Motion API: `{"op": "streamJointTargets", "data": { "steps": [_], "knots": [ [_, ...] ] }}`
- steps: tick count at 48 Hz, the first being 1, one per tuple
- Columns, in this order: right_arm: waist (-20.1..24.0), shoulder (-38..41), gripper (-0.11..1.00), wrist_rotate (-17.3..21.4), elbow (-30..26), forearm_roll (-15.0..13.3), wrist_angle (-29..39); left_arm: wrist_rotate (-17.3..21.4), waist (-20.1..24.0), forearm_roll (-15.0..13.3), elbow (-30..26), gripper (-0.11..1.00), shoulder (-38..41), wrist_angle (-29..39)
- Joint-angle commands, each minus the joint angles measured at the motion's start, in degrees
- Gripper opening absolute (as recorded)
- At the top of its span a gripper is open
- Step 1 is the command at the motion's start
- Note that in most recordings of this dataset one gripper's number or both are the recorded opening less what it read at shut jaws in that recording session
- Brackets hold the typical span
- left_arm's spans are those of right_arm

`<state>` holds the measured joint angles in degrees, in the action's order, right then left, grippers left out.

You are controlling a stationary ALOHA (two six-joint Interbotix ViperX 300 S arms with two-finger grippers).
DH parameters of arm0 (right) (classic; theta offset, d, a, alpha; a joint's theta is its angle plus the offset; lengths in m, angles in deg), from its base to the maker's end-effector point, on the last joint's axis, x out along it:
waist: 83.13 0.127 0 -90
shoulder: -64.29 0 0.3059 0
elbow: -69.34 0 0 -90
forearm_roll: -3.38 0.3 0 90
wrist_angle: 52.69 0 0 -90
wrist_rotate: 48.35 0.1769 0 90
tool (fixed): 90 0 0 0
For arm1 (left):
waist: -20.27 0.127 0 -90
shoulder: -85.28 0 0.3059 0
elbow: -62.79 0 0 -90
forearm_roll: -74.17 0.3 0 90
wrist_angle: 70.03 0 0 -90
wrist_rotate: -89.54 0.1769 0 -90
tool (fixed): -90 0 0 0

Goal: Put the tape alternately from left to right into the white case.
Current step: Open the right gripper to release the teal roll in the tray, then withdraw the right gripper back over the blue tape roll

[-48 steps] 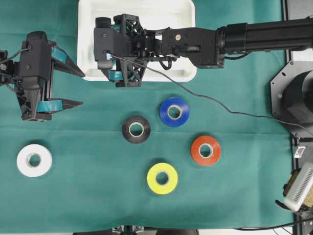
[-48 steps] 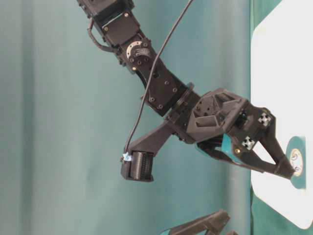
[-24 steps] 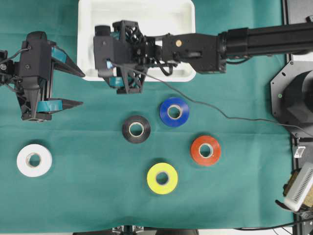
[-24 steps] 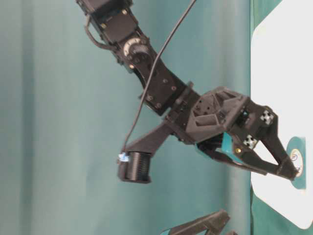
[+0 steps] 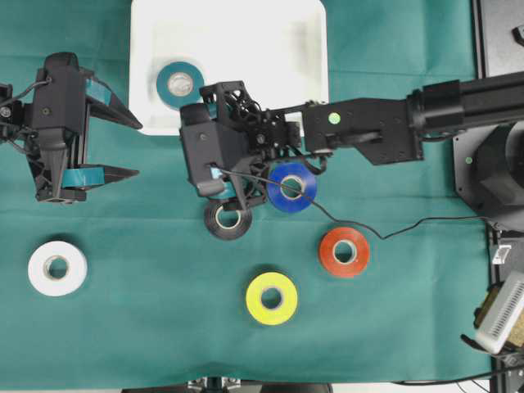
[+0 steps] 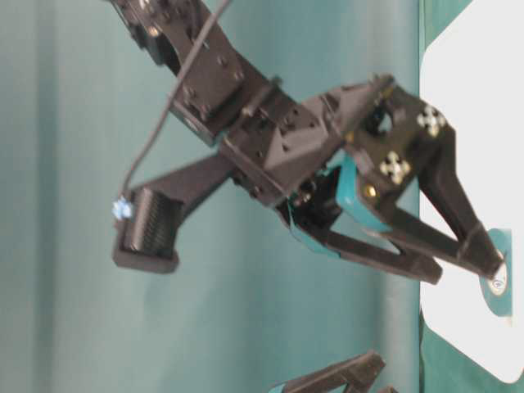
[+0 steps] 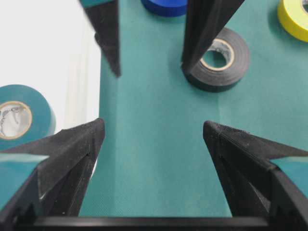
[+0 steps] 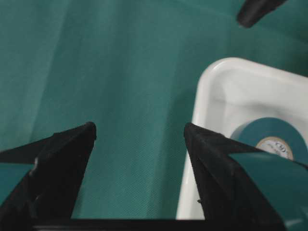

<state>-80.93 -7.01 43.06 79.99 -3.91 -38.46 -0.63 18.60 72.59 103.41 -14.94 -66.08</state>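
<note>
**Currently: 1 roll in case, 5 on cloth, both grippers empty**

Presently the teal ring-shaped roll of tape (image 5: 180,84) lies flat inside the large shallow white rectangular plastic case (image 5: 303,57), at its 8 o'clock corner, close to the rim. The case sits at 12 o'clock on the green cloth-covered table (image 5: 123,327).

The remaining 5 rolls lie on the cloth outside the case: white roll (image 5: 57,268) at 8 o'clock, yellow roll (image 5: 272,298) at 6 o'clock, red roll (image 5: 344,251) at 4 o'clock, blue roll (image 5: 292,187) and black roll (image 5: 228,221) near centre, the latter 2 partly covered by the right arm.

Right gripper (image 5: 214,190): fingers spread wide, nothing between them, positioned above the black roll, just outside the case rim.

Left gripper (image 5: 123,147): at 9 o'clock, fingers spread wide, holding nothing.
</note>
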Motion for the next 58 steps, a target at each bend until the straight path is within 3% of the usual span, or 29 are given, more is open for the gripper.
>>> {"op": "streamJointTargets", "data": {
  "steps": [1, 28, 49, 58],
  "knots": [
    [0.97, -2.90, 0.74, 0.09, 0.44, 0.09, -0.70, -0.09, 0.18, -0.09, -0.62, 0.59, -0.79, -0.18],
    [2.90, -8.96, 0.74, 0.09, 7.65, 0.09, -4.31, -0.09, 0.18, -0.09, -0.44, 0.59, -0.79, -0.26],
    [2.90, -17.23, 0.74, 0.18, 21.71, 0.26, -23.82, -0.09, 0.18, -0.09, -0.09, 0.59, -0.79, -0.35],
    [2.90, -18.81, 0.74, 0.18, 25.31, 0.35, -27.95, -0.09, -0.18, -0.09, -0.09, 0.59, -0.70, -0.53]
  ]
}}
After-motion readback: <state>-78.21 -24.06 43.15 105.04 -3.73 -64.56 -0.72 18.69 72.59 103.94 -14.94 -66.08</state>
